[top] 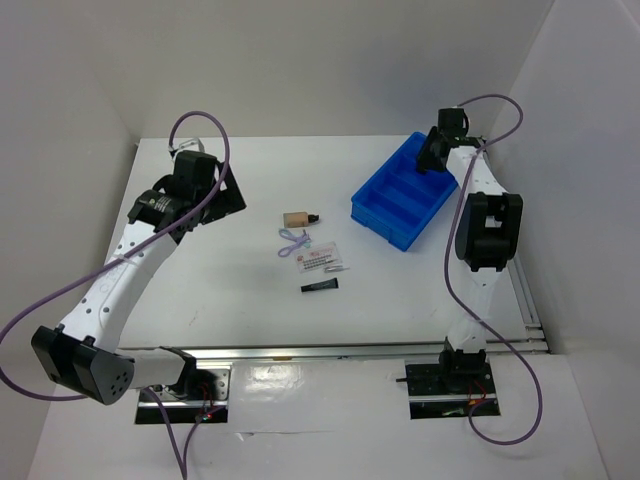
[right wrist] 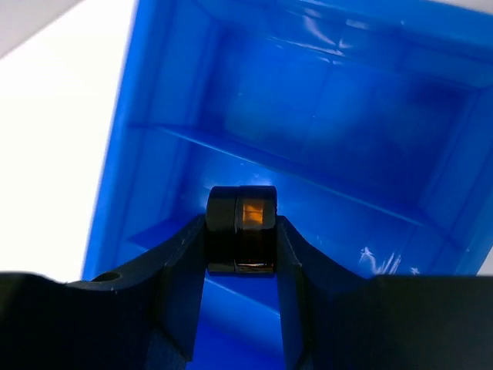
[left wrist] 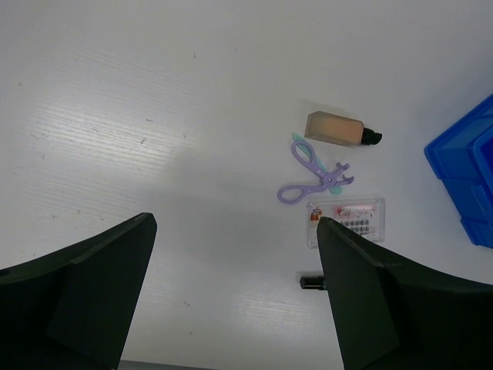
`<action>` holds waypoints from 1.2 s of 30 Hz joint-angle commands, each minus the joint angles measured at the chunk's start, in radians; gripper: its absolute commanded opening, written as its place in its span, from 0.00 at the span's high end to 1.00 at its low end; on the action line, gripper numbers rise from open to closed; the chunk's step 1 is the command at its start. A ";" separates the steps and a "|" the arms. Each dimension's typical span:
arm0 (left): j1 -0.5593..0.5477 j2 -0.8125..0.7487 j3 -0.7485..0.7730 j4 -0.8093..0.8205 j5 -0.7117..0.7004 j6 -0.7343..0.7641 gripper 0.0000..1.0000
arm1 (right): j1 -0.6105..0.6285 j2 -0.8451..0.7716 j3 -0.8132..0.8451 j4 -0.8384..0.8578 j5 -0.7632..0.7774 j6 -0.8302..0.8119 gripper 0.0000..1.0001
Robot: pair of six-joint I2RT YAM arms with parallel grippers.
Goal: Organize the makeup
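Right gripper (right wrist: pixel 240 231): jaws clamped on a small black block with an amber window (right wrist: pixel 239 210), held over the blue divided plastic bin (top: pixel 388 214), above its compartments.

Left gripper (left wrist: pixel 235 223): jaws wide apart, nothing between them, well left of the bin.

On the table left of the bin, nearest first:
- tan bottle with black cap (left wrist: pixel 335 129)
- lavender scissor-shaped looped tool (left wrist: pixel 312 173)
- clear red-printed packet (left wrist: pixel 347 220)
- slim black tube (top: pixel 320 286)

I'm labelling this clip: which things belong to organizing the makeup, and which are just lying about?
Makeup: tan bottle, lavender looped tool, clear lash case, slim black tube, small black pot in the right gripper.
Other: blue bin, white table.
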 commanded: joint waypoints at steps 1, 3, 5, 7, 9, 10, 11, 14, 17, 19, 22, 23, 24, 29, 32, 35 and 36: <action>0.005 -0.003 0.025 0.019 0.011 0.012 0.00 | -0.005 0.025 0.028 -0.020 -0.011 0.013 0.60; 0.005 -0.003 0.025 0.009 0.011 0.012 0.00 | -0.005 0.025 0.028 -0.020 -0.022 0.013 0.38; 0.005 -0.003 0.025 0.009 0.011 0.012 0.00 | -0.005 0.025 0.028 -0.020 -0.032 0.013 0.25; 0.005 -0.003 0.025 0.009 0.011 0.012 0.00 | -0.005 -0.001 0.040 -0.029 -0.032 0.013 0.15; 0.005 -0.003 0.025 0.009 0.021 0.012 0.00 | -0.005 -0.048 0.040 -0.030 -0.032 0.013 0.15; 0.005 -0.003 0.025 0.009 0.021 0.012 0.00 | 0.005 -0.070 0.031 -0.030 -0.020 0.013 0.15; 0.005 -0.003 0.025 0.009 0.021 0.012 0.00 | 0.026 -0.091 0.022 -0.019 -0.010 -0.007 0.17; 0.005 -0.003 0.034 0.009 0.021 0.012 0.00 | 0.096 -0.189 -0.027 0.007 0.050 -0.045 0.21; 0.005 -0.003 0.034 0.009 0.012 0.012 0.00 | 0.182 -0.284 -0.105 0.049 0.064 -0.077 0.27; 0.005 -0.003 0.045 -0.003 0.001 0.021 0.00 | 0.233 -0.341 -0.180 0.097 0.054 -0.093 0.32; 0.005 -0.003 0.045 -0.014 -0.022 0.021 0.00 | 0.334 -0.354 -0.211 0.112 -0.003 -0.126 0.36; 0.005 -0.003 0.055 -0.014 -0.034 0.021 0.00 | 0.382 -0.331 -0.201 0.092 -0.023 -0.140 0.36; 0.005 -0.012 0.055 -0.023 -0.050 0.003 0.00 | 0.405 -0.314 -0.187 0.075 -0.023 -0.140 0.36; 0.005 -0.044 0.033 -0.023 -0.073 -0.026 0.00 | 0.526 -0.188 -0.100 -0.010 -0.056 -0.162 0.26; 0.005 -0.053 0.022 -0.014 -0.073 -0.017 0.00 | 0.594 -0.147 -0.099 -0.019 -0.068 -0.215 0.24; 0.005 -0.053 0.022 -0.014 -0.064 -0.017 0.00 | 0.624 -0.069 -0.019 -0.075 -0.077 -0.290 0.10; 0.005 -0.053 0.022 -0.014 -0.064 -0.017 0.00 | 0.650 -0.044 0.009 -0.095 -0.077 -0.313 0.02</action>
